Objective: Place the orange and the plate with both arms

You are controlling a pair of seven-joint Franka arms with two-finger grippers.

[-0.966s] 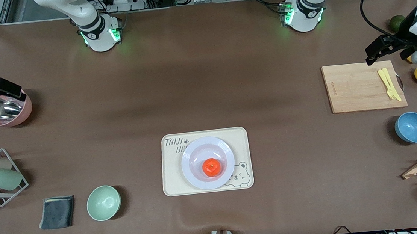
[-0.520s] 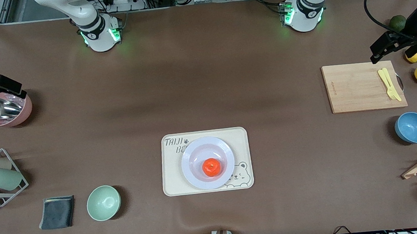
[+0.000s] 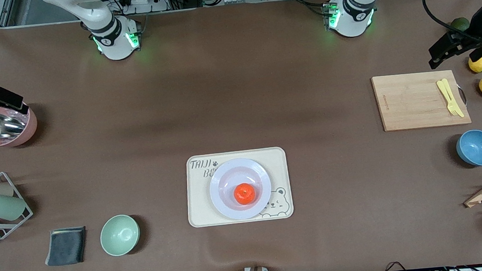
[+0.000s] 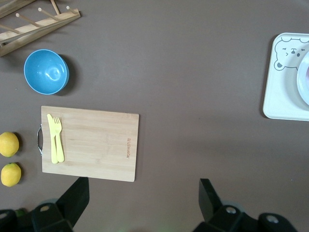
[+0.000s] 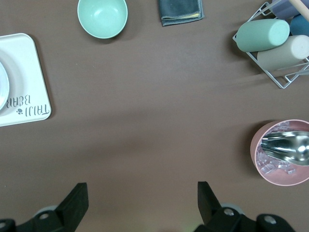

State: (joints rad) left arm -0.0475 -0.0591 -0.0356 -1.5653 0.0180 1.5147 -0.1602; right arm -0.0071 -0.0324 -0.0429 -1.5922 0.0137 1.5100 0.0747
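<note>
**Orange on plate, both arms pulled out to the counter ends**

The orange sits in the plate, toward the plate's camera-near side. The plate rests on the bear-print tray, mid-counter. None of the three has moved since the earlier frames.

Left pincer: fingers spread wide, nothing between them, up in the air over bare counter beside the cutting board. In the front view it has drifted further toward the left arm's end of the counter, uncovering the lemon it hid a second ago.

Right pincer: also wide open and empty, over bare counter near the pink bowl holding the metal scoop. It has shifted only slightly compared with a second ago.
</note>
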